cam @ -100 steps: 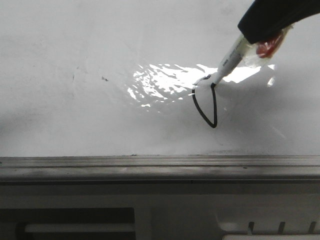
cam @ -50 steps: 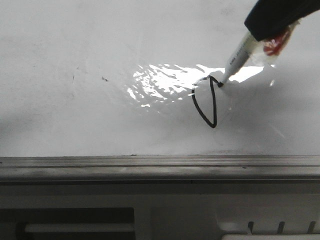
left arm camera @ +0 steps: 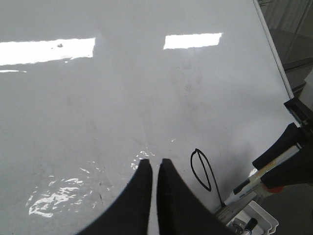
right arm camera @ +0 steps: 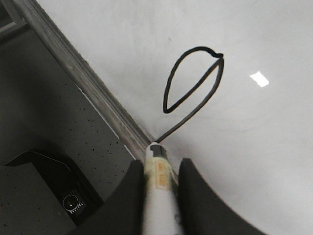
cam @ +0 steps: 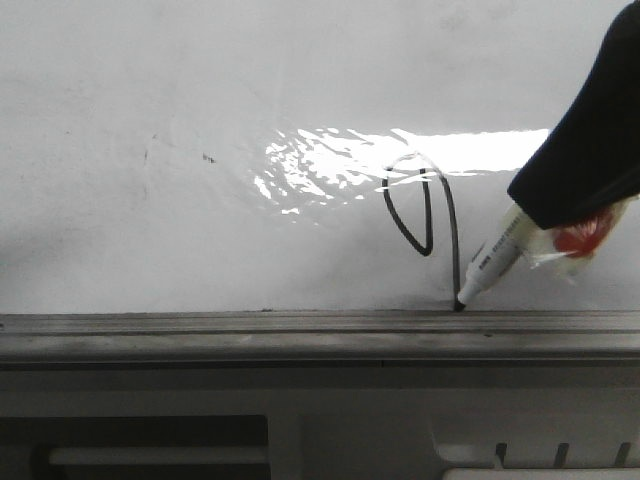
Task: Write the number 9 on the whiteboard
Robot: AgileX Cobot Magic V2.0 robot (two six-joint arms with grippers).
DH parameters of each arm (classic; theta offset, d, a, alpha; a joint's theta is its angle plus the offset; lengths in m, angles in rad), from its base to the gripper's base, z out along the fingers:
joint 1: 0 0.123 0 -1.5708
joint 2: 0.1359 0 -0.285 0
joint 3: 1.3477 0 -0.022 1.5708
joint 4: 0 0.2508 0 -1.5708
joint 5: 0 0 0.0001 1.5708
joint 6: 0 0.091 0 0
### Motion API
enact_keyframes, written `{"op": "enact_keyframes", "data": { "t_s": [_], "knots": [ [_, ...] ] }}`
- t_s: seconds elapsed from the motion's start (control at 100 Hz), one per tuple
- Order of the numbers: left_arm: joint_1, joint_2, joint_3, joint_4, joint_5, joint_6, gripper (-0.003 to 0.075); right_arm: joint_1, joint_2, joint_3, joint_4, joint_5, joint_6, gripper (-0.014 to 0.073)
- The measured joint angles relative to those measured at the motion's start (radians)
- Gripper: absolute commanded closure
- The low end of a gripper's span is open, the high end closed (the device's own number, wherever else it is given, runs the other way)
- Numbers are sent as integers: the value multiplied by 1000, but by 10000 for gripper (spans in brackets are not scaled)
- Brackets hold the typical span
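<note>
The number 9 is a thin black teardrop loop with a long straight tail, drawn on the glossy whiteboard. It also shows in the left wrist view and the right wrist view. My right gripper is shut on a white marker. The marker's tip touches the board at the tail's lower end, right beside the grey rail. In the right wrist view, my right gripper holds the marker between its fingers. My left gripper is shut and empty, hovering over the board left of the 9.
A white tray with another marker lies just past the board's near edge, under the right arm. A black device sits on the dark speckled surface beyond the rail. The board's right edge runs diagonally.
My right gripper has moved the marker from the top of the loop down toward the near rail, drawing the long tail of the 9.
</note>
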Motion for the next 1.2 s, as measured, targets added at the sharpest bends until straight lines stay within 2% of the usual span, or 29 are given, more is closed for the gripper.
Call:
{"op": "enact_keyframes", "data": {
  "t_s": [0.17,0.33,0.4,0.53,0.6,0.72,0.9,1.2],
  "knots": [
    [0,0,0,0,8,0,731,10,-12,-21,6,20,0,643],
    [0,0,0,0,34,0,710,86,-92,-129,25,39,0,643],
    [0,0,0,0,47,5,638,126,-122,-179,29,39,-2,643],
    [0,2,-2,25,88,66,414,175,-140,-216,38,50,-2,643],
    [0,2,-3,35,129,101,353,185,-138,-216,38,83,-2,643],
    [0,12,-15,52,215,172,351,188,-114,-216,58,118,-22,646],
    [0,93,-59,65,357,265,351,206,-62,-216,141,122,-187,645],
    [0,284,-174,10,474,471,351,268,19,-216,154,45,-279,646]
  ]
}}
